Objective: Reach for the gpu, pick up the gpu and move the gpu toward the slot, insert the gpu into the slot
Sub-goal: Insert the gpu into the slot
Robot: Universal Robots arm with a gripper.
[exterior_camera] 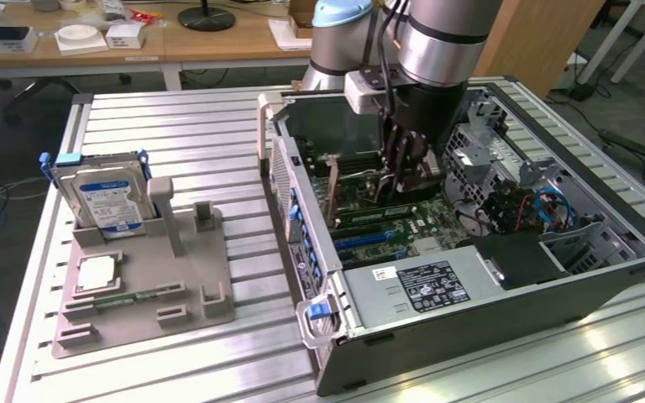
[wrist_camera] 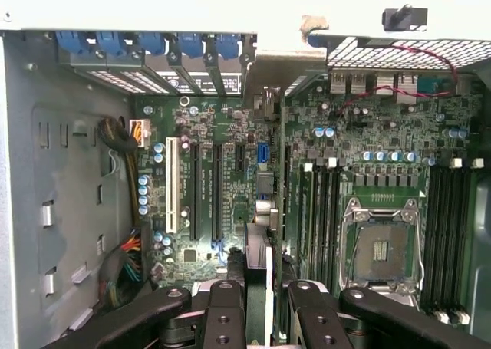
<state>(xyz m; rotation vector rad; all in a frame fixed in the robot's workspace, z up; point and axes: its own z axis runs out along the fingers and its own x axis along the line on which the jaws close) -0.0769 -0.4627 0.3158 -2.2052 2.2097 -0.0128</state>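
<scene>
My gripper (exterior_camera: 403, 178) reaches down inside the open computer case (exterior_camera: 502, 311), low over the green motherboard (wrist_camera: 383, 130). In the wrist view the gpu (wrist_camera: 259, 276) shows edge-on as a thin dark card, and the gripper (wrist_camera: 265, 318) is shut on it, one black finger (wrist_camera: 222, 314) on each side. The card runs in line with the long expansion slots (wrist_camera: 216, 188), beside the memory slots. Its lower edge is hidden, so I cannot tell whether it sits in a slot.
A CPU socket (wrist_camera: 381, 249) and memory slots (wrist_camera: 443, 234) lie beside the card. Cables (wrist_camera: 123, 261) and the case's metal wall (wrist_camera: 54, 211) are on the other side. Outside the case, a grey holder (exterior_camera: 188, 285) carries a hard drive (exterior_camera: 104, 197) and a memory stick (exterior_camera: 132, 295).
</scene>
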